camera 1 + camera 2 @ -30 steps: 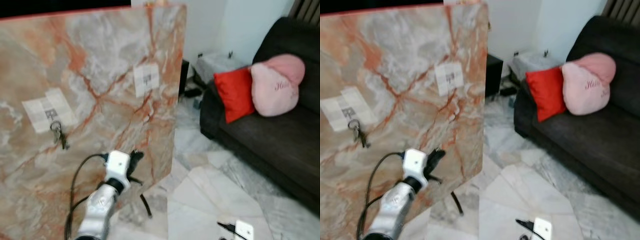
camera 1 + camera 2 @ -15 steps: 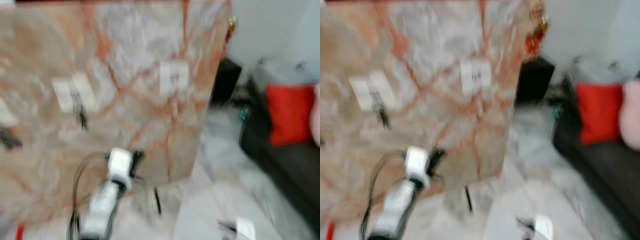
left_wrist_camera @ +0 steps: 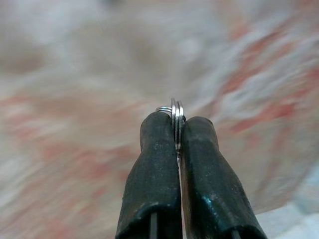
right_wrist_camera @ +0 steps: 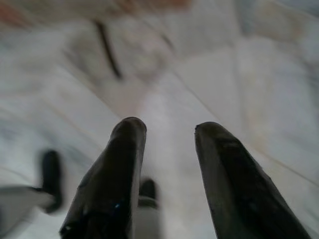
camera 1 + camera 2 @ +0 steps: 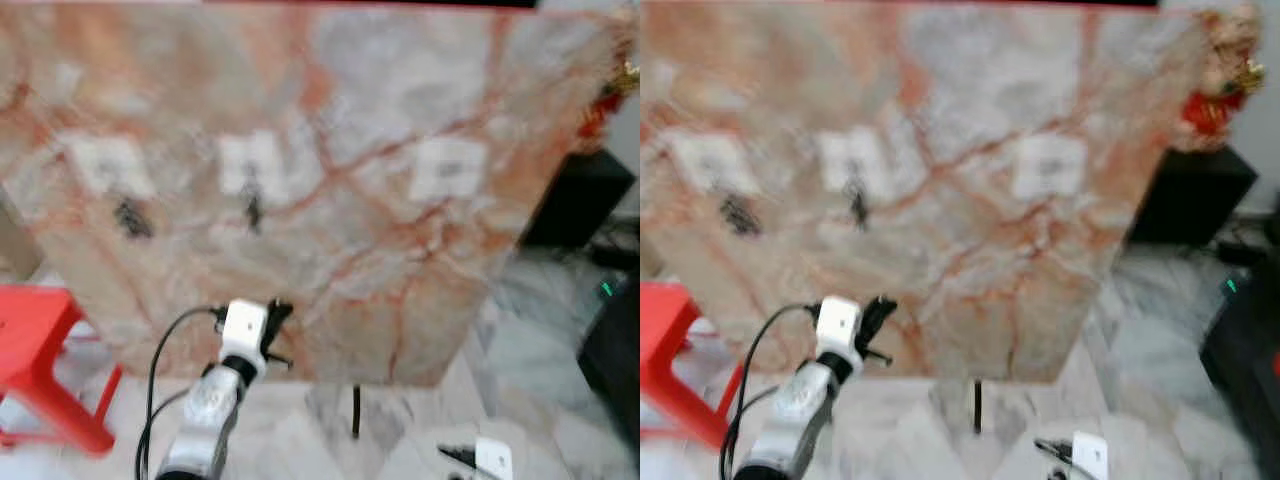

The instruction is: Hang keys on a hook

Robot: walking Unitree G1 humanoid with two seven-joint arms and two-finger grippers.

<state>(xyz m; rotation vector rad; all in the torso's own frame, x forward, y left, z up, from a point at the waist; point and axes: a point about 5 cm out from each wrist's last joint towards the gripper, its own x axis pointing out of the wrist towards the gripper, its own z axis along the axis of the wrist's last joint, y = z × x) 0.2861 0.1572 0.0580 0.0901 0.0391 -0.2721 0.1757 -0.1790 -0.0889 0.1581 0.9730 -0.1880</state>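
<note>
The left tool (image 3: 177, 130) has its two black fingers pressed together on a metal key ring (image 3: 174, 110), whose thin loops stand edge-on just past the fingertips; the keys themselves are hidden below the fingers. In the head views this left tool (image 5: 272, 322) is raised in front of the lower part of a large marble-patterned board (image 5: 400, 120) that stands on the pale tiled floor (image 5: 520, 340). The relation that matters is upward: the pale hook patches lie in a row well above the tool. The middle patch (image 5: 250, 165), with a dark bunch (image 5: 253, 210) hanging from it, sits almost straight above the tool; the left patch (image 5: 108, 165) also carries something dark (image 5: 131, 219); the right patch (image 5: 447, 168) looks bare, though blur hides any hook on it. Judged from this, the free spot lies up and to the right of the held ring, and the left arm is the nearer one and already carries the load. The right tool (image 4: 167, 132) hangs low over the floor, its fingers spread and holding nothing. A red stool (image 5: 40, 340) stands at the board's left, and a dark cabinet (image 5: 580, 200) beyond its right edge.
</note>
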